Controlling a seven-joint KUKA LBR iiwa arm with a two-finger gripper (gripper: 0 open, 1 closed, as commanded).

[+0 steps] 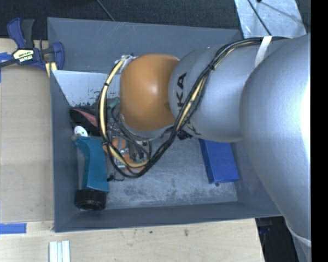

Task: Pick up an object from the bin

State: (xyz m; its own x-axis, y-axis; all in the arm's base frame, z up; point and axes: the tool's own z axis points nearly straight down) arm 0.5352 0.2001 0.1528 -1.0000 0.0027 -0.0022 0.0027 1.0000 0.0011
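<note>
Arm (262, 97): fat silver-grey rounded housings, glossy. Black lettering (181, 84) on the wrist link, partly hidden. Smooth orange dome cover (145, 91) at the wrist. Black and yellow cables (199, 89) run along the outside and loop under the cover; a white strap (265, 42) crosses them.

Grey metal bin (175, 185): floor bare and speckled with dark grit from 5 to 7 o'clock.

At 8 o'clock, a teal plastic handle-shaped piece (94, 165) lies lengthwise along the left wall. A black round cap (90, 200) is at its near end, by the 7 o'clock corner.

At 9 o'clock, a small white round piece (80, 130) lies just beside the teal piece's far end. A black-and-red item (83, 115) is next to it, partly hidden.

At 4 o'clock, a blue flat rectangular block (220, 162) lies against the right wall, well apart from the rest.
</note>
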